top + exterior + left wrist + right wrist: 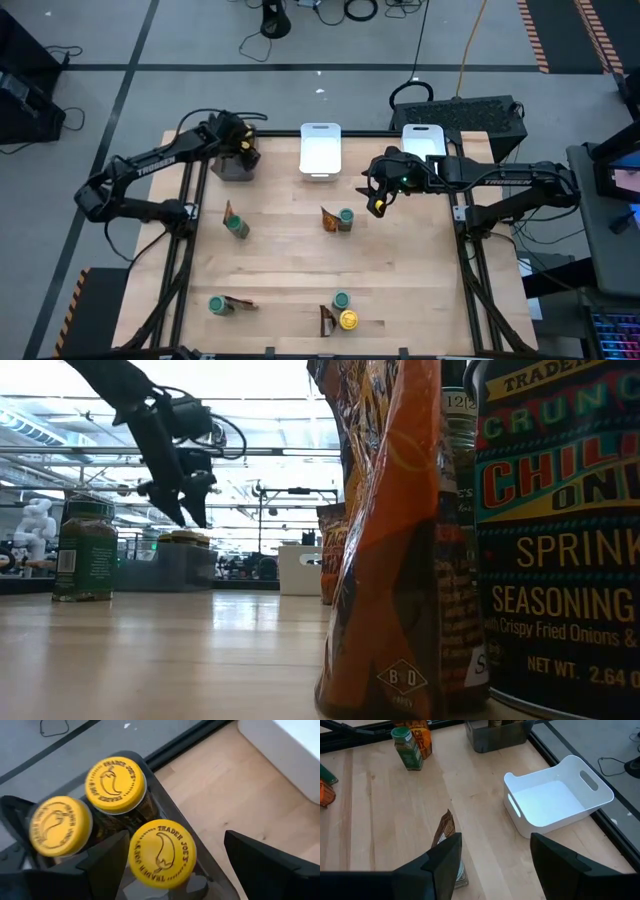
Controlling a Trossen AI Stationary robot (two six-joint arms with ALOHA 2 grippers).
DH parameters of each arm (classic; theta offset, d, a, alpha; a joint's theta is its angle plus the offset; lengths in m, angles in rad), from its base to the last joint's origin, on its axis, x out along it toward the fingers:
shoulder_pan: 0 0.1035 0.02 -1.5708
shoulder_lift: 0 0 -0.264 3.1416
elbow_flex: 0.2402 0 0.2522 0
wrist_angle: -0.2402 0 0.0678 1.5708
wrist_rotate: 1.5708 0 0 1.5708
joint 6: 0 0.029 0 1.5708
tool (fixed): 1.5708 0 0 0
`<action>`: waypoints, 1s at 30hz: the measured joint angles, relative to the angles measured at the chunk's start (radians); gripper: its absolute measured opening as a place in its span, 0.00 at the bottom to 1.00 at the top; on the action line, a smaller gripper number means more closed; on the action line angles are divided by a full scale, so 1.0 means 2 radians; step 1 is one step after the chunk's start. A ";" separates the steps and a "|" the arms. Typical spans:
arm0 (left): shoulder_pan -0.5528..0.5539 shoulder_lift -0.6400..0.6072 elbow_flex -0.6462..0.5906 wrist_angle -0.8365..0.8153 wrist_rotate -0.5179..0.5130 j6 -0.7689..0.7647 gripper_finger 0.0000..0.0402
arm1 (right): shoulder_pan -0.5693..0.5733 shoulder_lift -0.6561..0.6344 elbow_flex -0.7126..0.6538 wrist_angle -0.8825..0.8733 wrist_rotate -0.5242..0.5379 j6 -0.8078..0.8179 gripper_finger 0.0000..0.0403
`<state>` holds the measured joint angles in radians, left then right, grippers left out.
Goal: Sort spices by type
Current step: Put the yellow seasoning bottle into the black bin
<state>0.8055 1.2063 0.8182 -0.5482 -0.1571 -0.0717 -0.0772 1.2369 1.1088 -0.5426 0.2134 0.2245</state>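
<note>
Three yellow-lidded spice jars [115, 782] stand upright in the dark tray [231, 168] at the table's far left. My left gripper [176, 840] hangs open just above them, one finger on each side of the nearest jar [162, 852]. In the low view the left gripper [186, 505] is clear above the tray. My right gripper [378, 204] hangs open over the table's middle right, above a brown-orange packet [445, 830] and a green-lidded jar [346, 218] standing on the table. Other jars and packets stand on the wood.
Two white trays [320, 150] [424, 140] sit at the far edge. A green-lidded jar with a packet [235, 224] stands left of centre, and another pair [224, 303] at the near left. A packet, a green-lidded jar and a yellow-lidded jar [348, 320] stand at the near edge.
</note>
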 joint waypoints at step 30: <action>-0.268 -0.081 0.063 0.108 0.134 -0.103 0.82 | 0.034 0.000 0.000 0.051 -0.032 0.000 0.54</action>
<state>0.2699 1.0447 0.9443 -0.3323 0.1117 -0.2785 -0.0087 1.2366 1.1091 -0.4415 0.1498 0.2241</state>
